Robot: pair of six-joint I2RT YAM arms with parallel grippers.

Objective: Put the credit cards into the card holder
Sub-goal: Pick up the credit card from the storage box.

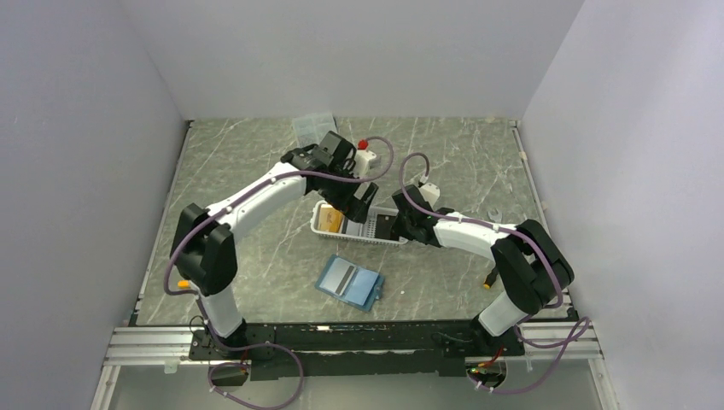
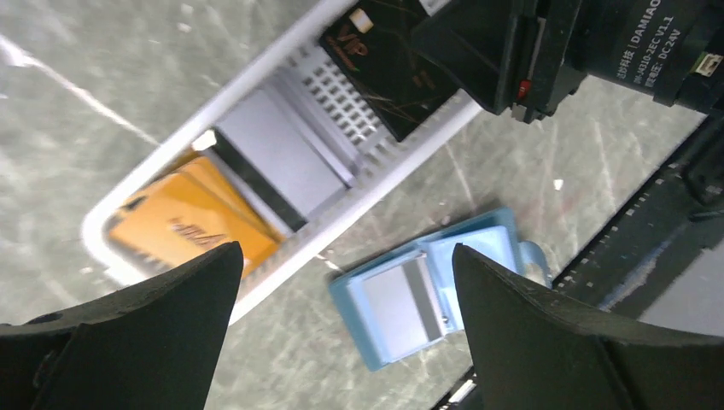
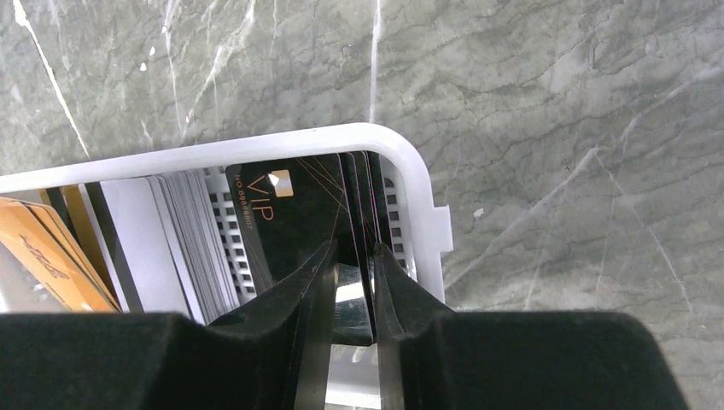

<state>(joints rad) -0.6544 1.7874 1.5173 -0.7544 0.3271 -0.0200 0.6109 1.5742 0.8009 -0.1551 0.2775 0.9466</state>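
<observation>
The left gripper (image 2: 343,252) hung, fingers spread wide, above the middle of the white slatted basket (image 3: 256,145) at mid-table, near glossy gold cards (image 2: 183,222) and matte grey cards (image 2: 282,158). Toward the near edge of the marbled table (image 1: 256,256) the blue card holder (image 1: 350,282) lay open and flat, a striped card (image 1: 343,276) on it. At the basket's right end the right gripper (image 3: 354,252) straddled a black card (image 3: 290,205), fingers nearly together; a firm pinch could not be confirmed.
</observation>
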